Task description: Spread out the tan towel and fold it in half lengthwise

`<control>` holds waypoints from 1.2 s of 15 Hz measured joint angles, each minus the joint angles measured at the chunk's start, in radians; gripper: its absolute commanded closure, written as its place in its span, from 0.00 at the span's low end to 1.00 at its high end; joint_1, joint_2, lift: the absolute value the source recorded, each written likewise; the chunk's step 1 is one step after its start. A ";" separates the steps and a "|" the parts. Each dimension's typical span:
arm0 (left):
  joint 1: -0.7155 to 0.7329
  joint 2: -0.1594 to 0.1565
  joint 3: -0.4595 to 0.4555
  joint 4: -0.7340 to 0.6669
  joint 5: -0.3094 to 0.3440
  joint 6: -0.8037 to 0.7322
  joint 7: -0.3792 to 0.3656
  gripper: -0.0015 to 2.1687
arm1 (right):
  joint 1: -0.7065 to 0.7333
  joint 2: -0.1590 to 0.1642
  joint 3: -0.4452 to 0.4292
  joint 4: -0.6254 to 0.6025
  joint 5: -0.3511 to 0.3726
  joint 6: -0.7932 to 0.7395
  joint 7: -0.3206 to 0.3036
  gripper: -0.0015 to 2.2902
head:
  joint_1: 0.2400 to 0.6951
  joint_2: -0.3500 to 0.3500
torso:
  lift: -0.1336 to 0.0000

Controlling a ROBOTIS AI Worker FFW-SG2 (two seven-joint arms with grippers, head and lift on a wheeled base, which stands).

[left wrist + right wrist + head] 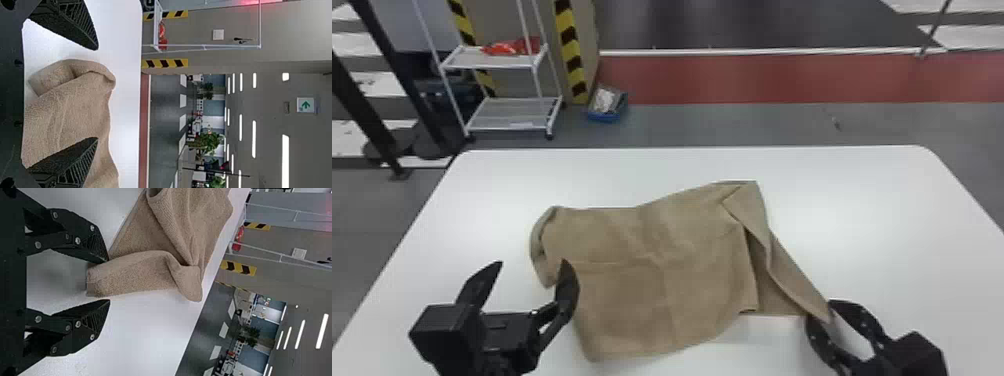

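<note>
Near the middle of the white table, a rumpled tan towel with the left robot gripper open at it and the right one closing.
Head view: the towel's left end curls under the left gripper's side of the work; its right side is doubled back, one corner trailing toward the near edge, between the parted fingers of the right gripper. Beyond the far edge stand a white rack and a blue bin. Left wrist view: spread fingers flank the curled end, which likely needs unrolling before any pull. Right wrist view: the corner sits nearer one finger; centring it, closing, then drawing outward gently should keep the folds, the main hindrance, from bunching.
</note>
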 measured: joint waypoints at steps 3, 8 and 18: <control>0.000 0.000 0.000 0.000 0.000 -0.003 0.000 0.03 | -0.001 0.003 -0.005 0.001 -0.002 0.000 0.000 0.42 | 1.00 0.55 | 0.04; 0.003 0.000 0.000 0.000 0.002 -0.006 0.003 0.03 | -0.007 0.013 -0.059 0.000 -0.071 -0.003 -0.017 0.42 | 1.00 0.50 | 0.04; 0.003 0.000 -0.011 0.000 0.000 -0.012 0.003 0.03 | -0.110 0.026 -0.365 0.033 -0.429 0.115 -0.014 0.42 | 1.00 0.18 | 0.04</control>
